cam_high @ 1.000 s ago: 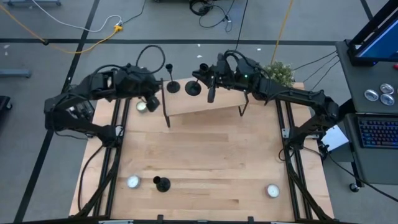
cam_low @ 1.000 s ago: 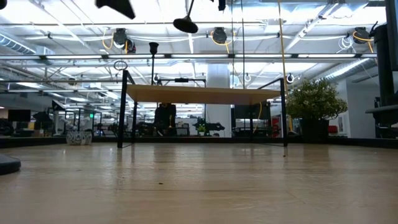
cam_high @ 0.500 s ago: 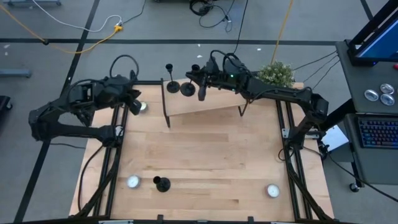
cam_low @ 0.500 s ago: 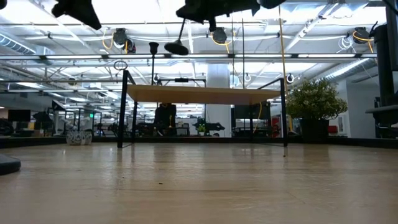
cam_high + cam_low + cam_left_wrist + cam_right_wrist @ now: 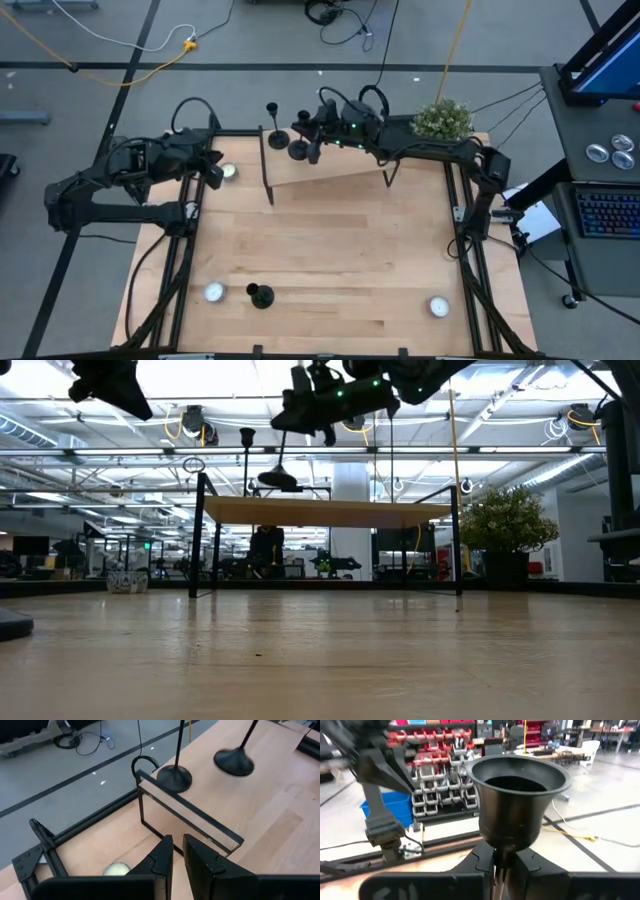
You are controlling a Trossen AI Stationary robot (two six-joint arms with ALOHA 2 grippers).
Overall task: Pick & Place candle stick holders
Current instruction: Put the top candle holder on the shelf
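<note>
One black candlestick (image 5: 277, 138) stands by its round base on the raised wooden shelf (image 5: 340, 165); it also shows in the low view (image 5: 246, 460) and the left wrist view (image 5: 173, 777). My right gripper (image 5: 308, 135) is shut on a second candlestick (image 5: 282, 460), whose base (image 5: 298, 148) hangs just above the shelf beside the first. A third candlestick (image 5: 260, 296) stands on the table near the front left. My left gripper (image 5: 213, 170) is slightly open and empty, off the shelf's left end. My right gripper pinches the candlestick's thin stem (image 5: 498, 861) between its two fingers, right under the cup (image 5: 520, 790). The fingers lie across the stem, coming about level from the table's right. The candlestick hangs below them, slightly tilted, its base (image 5: 278, 478) just over the shelf top.
Small round tea lights lie at the left by my left gripper (image 5: 228, 171), at the front left (image 5: 214, 292) and at the front right (image 5: 438, 306). A potted plant (image 5: 445, 118) stands at the shelf's far right. The shelf rests on thin black legs (image 5: 268, 185).
My right gripper has gone toward the table's left and down, carrying the candlestick; its base has dropped from well above the shelf to just over it, beside the standing one. My left gripper has drawn back toward the table's left edge, away from the shelf.
</note>
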